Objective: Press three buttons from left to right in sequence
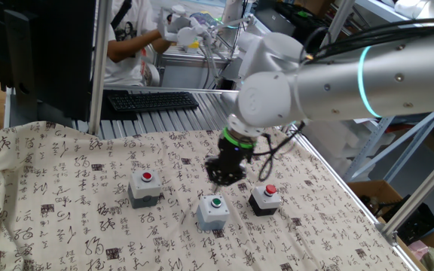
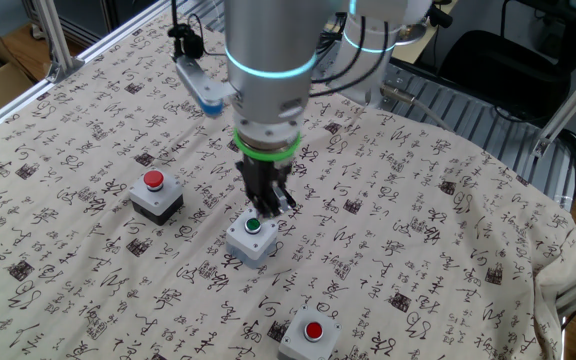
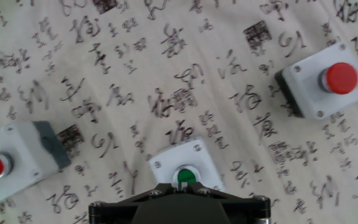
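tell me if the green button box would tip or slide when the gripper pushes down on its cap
The green button box looks squat and flat-based, so a straight-down press probably won't tip it. The gripper is shut above its cap. The patterned cloth under it lies loose, so an off-centre push might shift the box slightly.

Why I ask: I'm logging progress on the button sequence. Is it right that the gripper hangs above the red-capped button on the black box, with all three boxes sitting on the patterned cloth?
Not quite. The gripper hangs above the green-capped button on the middle grey box, not the red-capped one on the black box. The other fixed view shows this, and the hand view agrees. All three boxes do sit on the patterned cloth.
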